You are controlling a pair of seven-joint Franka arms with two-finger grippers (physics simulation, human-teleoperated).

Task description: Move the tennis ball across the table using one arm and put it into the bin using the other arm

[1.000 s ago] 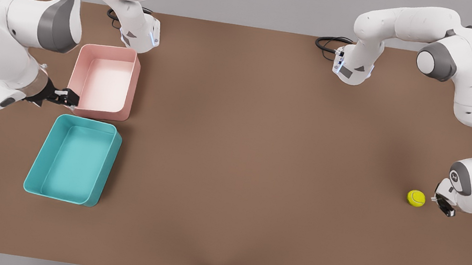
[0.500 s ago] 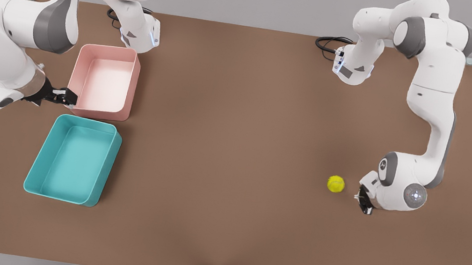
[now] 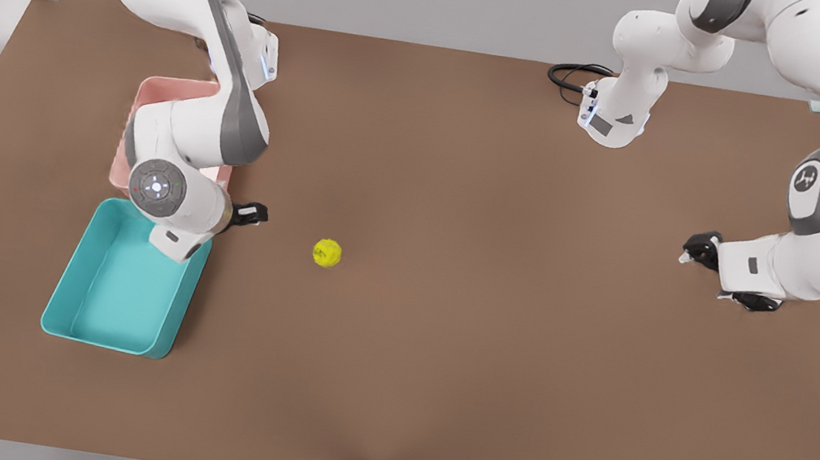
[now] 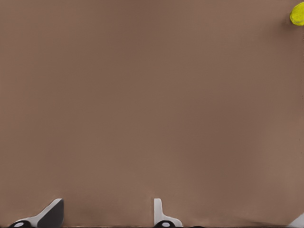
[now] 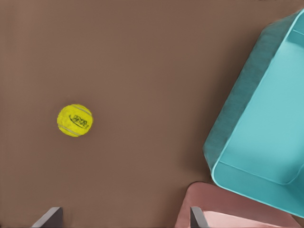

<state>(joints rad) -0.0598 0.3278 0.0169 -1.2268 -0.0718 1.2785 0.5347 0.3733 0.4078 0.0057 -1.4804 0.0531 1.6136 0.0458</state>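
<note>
While the tennis ball (image 3: 327, 252) sits loose on the bare brown worktop (image 3: 438, 366), nothing is touching it. It lies left of centre in the front view, near the bin (image 3: 122, 283) but apart from it. Bin is teal and low-walled, with a pink tray (image 3: 152, 90) just behind it, mostly under an arm. Right tool (image 3: 248, 213) hovers between the bin's near corner and the ball, gripping nothing; right wrist view shows the ball (image 5: 75, 120), the bin (image 5: 256, 133), the pink tray (image 5: 223, 209) and two finger tips spread wide. Left tool (image 3: 699, 249) is well apart, at the front view's right, fingers spread and empty; its wrist view catches the ball (image 4: 298, 14) far off.
</note>
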